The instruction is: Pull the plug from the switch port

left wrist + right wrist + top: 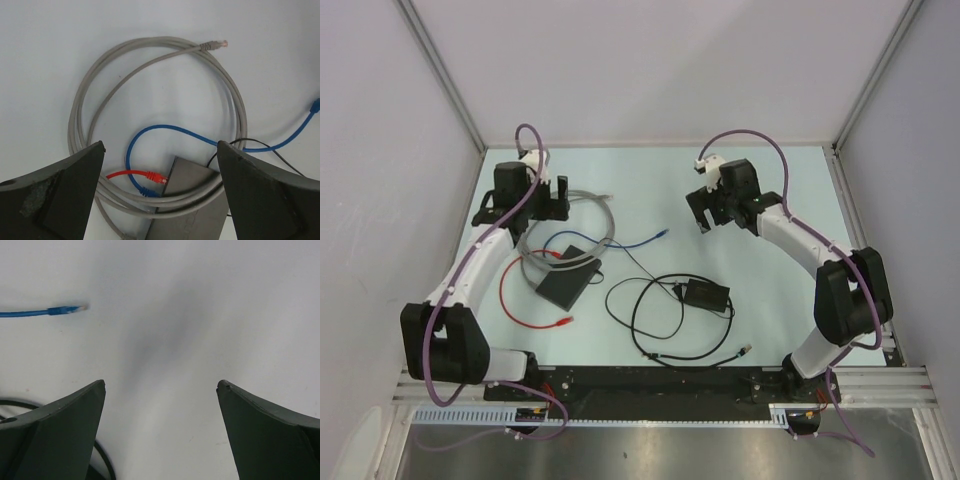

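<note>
Status: 0 plugs pulled, judging by the layout. The switch [568,282] is seen flat on the table [770,180], left of centre, on the near side of the left gripper [160,145]. 2 plugs are seen at its left edge in the left wrist view: a red plug [156,176] and a blue plug [146,191] just beside it, both apparently seated. Which 1 is meant can't be told. A grey cable [80,115] is coiled over the switch.

Left gripper: jaws spread wide, nothing held, hanging above the coil and the plugs. Right gripper [161,385]: also spread wide, empty, well apart from the switch, near the free end of the blue cable [25,313].

Left to do: all of it. Approach, grip on the plug, pull-out. The switch will probably need to be held down by the 2nd arm.
</note>
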{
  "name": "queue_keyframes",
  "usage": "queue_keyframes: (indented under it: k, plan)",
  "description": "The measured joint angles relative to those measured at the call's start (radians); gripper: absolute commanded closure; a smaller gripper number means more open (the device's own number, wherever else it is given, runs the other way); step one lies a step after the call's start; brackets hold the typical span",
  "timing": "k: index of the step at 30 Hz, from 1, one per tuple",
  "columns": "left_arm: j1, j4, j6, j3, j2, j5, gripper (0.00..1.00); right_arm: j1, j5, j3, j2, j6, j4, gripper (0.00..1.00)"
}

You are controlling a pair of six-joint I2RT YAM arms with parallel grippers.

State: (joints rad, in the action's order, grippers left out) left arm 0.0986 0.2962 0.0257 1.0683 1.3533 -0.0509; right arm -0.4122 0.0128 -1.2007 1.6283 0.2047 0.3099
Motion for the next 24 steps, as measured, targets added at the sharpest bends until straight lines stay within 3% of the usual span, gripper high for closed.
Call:
queue_keyframes:
  k: [8,16,24]
  plan:
    - [-0.063,0.142,-0.125,-0.006,0.001,-0.103,0.02,-0.007,-0.199,-0.064,0.007,0.010,0.060,0.02]
    - [-0.169,0.273,-0.210,-0.018,0.097,-0.129,0.12,-0.018,-0.258,-0.064,0.008,0.020,0.094,0.01]
    - [-0.177,0.357,-0.194,-0.095,0.129,-0.155,0.19,-0.016,-0.279,-0.064,0.008,0.031,0.120,0.01]
